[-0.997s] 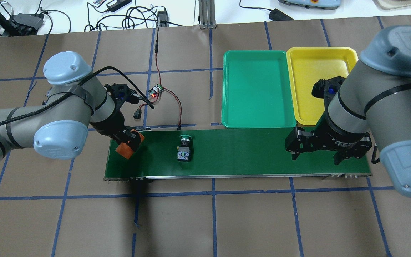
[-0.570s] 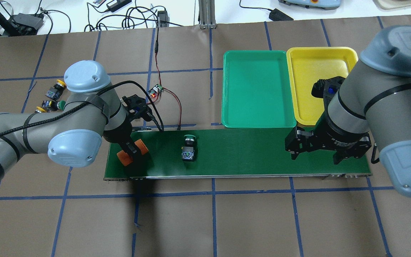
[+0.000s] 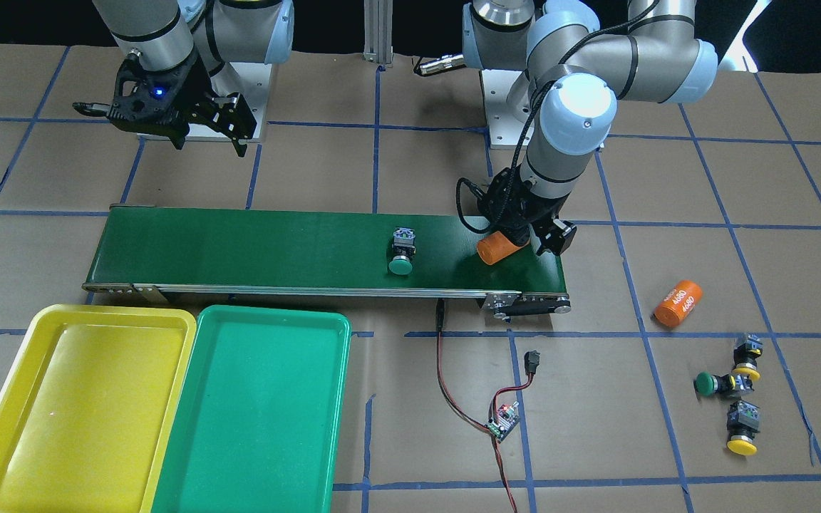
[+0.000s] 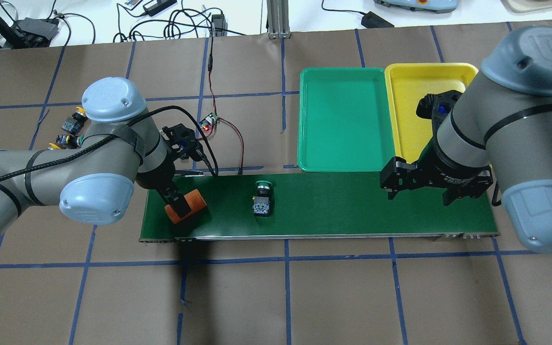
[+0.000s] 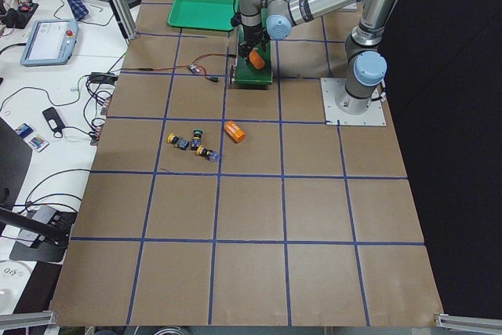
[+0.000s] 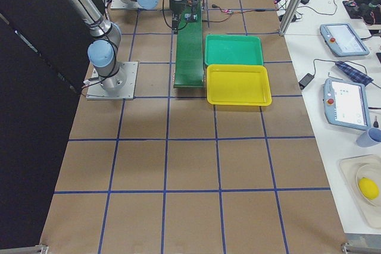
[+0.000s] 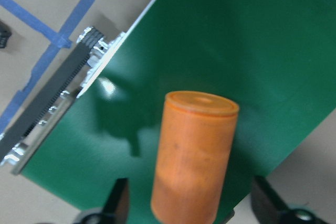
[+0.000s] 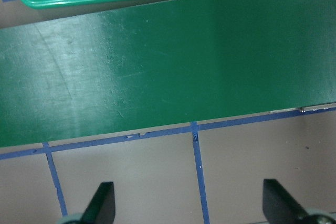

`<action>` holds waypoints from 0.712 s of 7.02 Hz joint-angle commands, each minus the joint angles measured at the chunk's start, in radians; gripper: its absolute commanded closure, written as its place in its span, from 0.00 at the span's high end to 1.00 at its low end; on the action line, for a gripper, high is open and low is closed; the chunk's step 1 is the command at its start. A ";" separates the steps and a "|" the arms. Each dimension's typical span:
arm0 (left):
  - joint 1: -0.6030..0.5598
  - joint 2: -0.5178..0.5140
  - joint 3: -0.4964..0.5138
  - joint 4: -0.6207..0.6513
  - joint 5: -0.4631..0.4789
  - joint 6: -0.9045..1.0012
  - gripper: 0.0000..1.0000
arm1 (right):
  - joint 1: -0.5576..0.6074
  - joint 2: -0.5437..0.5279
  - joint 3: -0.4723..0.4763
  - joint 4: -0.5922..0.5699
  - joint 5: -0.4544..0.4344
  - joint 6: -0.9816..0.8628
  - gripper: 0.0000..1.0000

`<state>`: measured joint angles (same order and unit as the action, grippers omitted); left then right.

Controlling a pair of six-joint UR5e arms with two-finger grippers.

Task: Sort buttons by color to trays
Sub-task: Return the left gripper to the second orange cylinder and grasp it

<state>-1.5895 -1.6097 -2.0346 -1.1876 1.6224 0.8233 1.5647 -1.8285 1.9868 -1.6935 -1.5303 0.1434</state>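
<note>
One green-capped button (image 4: 261,201) (image 3: 402,254) lies on the dark-green conveyor belt (image 4: 333,206), left of its middle. A second green button (image 3: 711,383) and two yellow buttons (image 3: 745,355) (image 3: 742,432) lie in a cluster on the paper off the belt's left end. The green tray (image 4: 345,120) and the yellow tray (image 4: 419,86) stand side by side behind the belt's right half, with nothing in them. My left gripper (image 4: 182,203) (image 7: 191,203) is open, its fingers either side of an orange cylinder (image 7: 194,156) lying on the belt's left end. My right gripper (image 4: 419,194) (image 8: 191,208) hangs open over the belt's right end.
Another orange cylinder (image 3: 678,303) marked 4680 lies on the paper between the belt and the button cluster. A small circuit board (image 4: 209,122) with red and black wires sits behind the belt's left half. Brown paper with blue tape lines covers the table (image 4: 285,297).
My left gripper opened and let go of the orange cylinder on the belt's left end. The green button has travelled right along the belt. My right gripper shifted slightly back.
</note>
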 commanded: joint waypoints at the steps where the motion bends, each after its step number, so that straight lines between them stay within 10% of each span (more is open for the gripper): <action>1: 0.106 0.037 0.028 -0.102 -0.006 0.005 1.00 | 0.000 -0.002 -0.006 -0.012 -0.002 0.001 1.00; 5: 0.570 -0.073 0.113 -0.089 -0.009 0.251 1.00 | 0.000 -0.003 0.000 -0.012 -0.013 -0.002 1.00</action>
<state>-1.1411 -1.6267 -1.9699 -1.2984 1.6131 0.9742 1.5647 -1.8313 1.9832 -1.7067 -1.5356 0.1422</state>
